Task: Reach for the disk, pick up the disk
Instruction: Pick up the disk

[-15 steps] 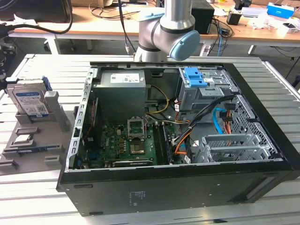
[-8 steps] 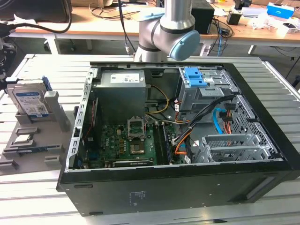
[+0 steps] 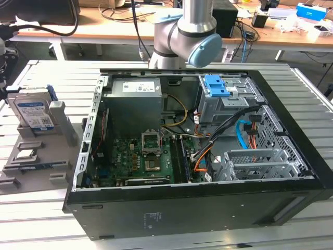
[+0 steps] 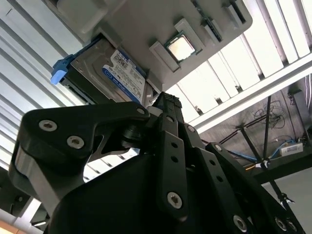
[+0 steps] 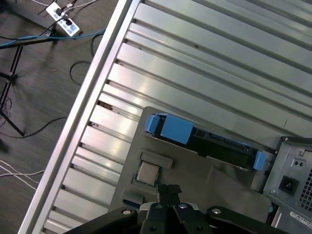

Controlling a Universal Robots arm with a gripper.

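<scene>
Disk (image 3: 33, 112) stands on edge in the gray holder (image 3: 58, 119), unheld.
The holder lies on the slatted table (image 3: 41, 219), at the exterior view's left of the open computer case (image 3: 208, 213). In both wrist views the gripper (image 5: 168, 189) (image 4: 167, 100) hangs clear of the disk, fingertips together on nothing, near a square chip (image 5: 147, 172).

**Arm bent at its joint, gripper closed on nothing**

In the exterior view the grey arm (image 3: 193, 18) comes straight down from above into a thick joint (image 3: 174, 39) that lies crosswise beneath it. The joint is closed by a pale blue end cap (image 3: 204, 50) on the exterior view's right. In both wrist views the black gripper (image 4: 166, 102) (image 5: 168, 190) points away from the camera. Its outer links are splayed wide, and its two fingertips meet at the middle with nothing between them.
</scene>
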